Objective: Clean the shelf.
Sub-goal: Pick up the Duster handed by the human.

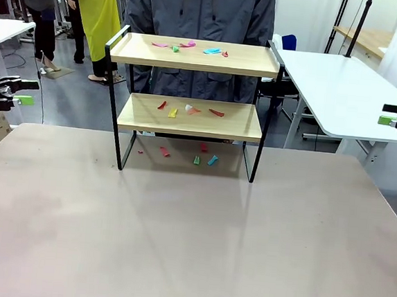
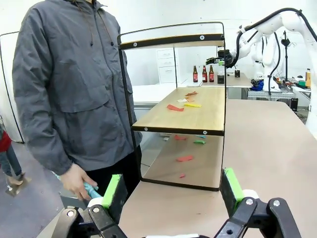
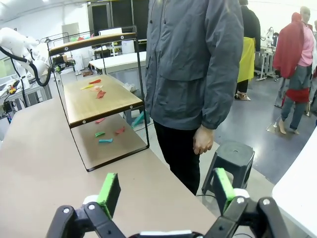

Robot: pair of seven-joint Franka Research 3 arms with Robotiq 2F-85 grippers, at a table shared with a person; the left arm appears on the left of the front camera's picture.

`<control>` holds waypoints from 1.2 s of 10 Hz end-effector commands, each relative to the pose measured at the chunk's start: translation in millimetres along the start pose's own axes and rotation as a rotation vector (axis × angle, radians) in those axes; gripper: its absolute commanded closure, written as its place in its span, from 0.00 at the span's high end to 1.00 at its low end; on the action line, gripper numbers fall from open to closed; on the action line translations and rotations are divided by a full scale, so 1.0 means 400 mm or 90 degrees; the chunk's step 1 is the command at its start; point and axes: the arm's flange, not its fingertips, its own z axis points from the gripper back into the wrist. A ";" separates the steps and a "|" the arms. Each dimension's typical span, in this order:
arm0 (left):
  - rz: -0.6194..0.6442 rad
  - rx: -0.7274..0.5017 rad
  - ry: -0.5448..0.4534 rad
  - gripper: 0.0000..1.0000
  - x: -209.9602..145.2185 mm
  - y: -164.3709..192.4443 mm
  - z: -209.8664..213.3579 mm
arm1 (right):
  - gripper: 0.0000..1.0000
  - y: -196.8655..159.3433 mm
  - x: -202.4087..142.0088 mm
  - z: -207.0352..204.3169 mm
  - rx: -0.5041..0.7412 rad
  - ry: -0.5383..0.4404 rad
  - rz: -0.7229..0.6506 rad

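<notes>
At the far middle of the table, close to the edge where a person stands, sits the shelf, upright on its four thin black legs. Small coloured scraps lie on its top board, on its lower board and on the tabletop beneath it. The left gripper hangs off the table's left side and the right gripper off the right, both well apart from the shelf, with jaws spread wide and nothing between them. The shelf looks stiff but light, so a push high on the frame would probably slide or tip it. If it needs steadying, the raised black rail at either end of the top board seems the surest place to hold. The scraps (paper or thin plastic, hard to tell which) look nearly weightless, flat and bendable, so they are likely to skate across the smooth wood when nudged. Several curl or stand up at one edge, and pinching there, straight down with narrowed jaws, seems best. The lower board leaves little headroom, so it probably calls for a sideways reach.
</notes>
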 end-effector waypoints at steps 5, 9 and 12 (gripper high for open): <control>0.000 0.000 0.001 1.00 0.000 0.000 -0.001 | 1.00 0.000 0.003 -0.002 -0.001 -0.001 0.001; 0.000 0.000 0.001 1.00 0.000 0.000 -0.001 | 1.00 0.000 0.003 -0.002 -0.001 -0.001 0.001; 0.000 0.000 0.001 1.00 0.000 0.000 -0.001 | 1.00 0.000 0.003 -0.002 -0.001 -0.001 0.001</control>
